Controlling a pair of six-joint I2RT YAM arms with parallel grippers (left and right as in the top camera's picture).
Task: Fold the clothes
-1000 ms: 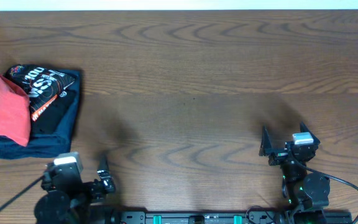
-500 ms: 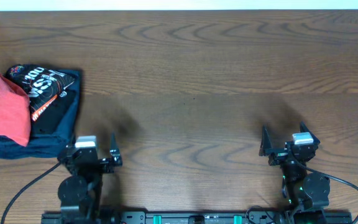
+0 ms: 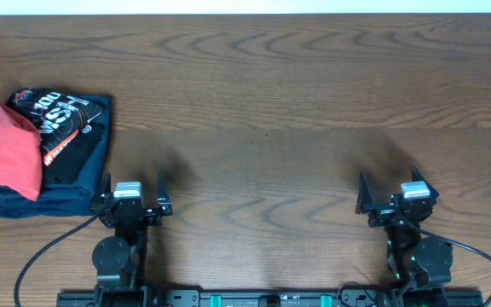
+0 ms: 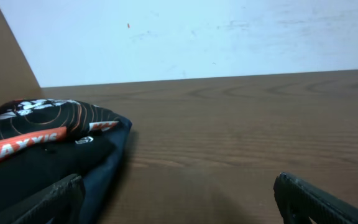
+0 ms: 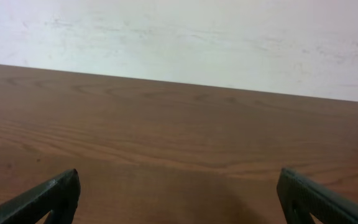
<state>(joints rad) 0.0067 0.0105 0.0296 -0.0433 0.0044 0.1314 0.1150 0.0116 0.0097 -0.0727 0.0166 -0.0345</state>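
- The red T-shirt (image 3: 7, 147) is seen at the far left edge of the table (image 3: 297, 94), lying as a compact bundle on top of a stack of dark garments (image 3: 71, 149) and covering its left part.
- The left gripper (image 3: 132, 189) is held raised at the near edge, just beside the stack's near right corner, with its jaws spread wide and nothing between them.
- The right gripper (image 3: 389, 189) is held at the near edge on the other side, well apart from the T-shirt, jaws likewise spread and empty.
- No grasp is in hand; both arms are judged to be in a parked pose, so either a start or a finish could be meant. Whether the T-shirt is neatly folded cannot be told from above, as only a rounded red shape is shown.
- If folding is yet to be done, a reach by the left gripper toward the T-shirt would be called for, taking the red cloth alone and not the dark garments beneath.
- The T-shirt would then need to be carried to the bare middle of the table and spread flat, with both grippers used on opposite edges.
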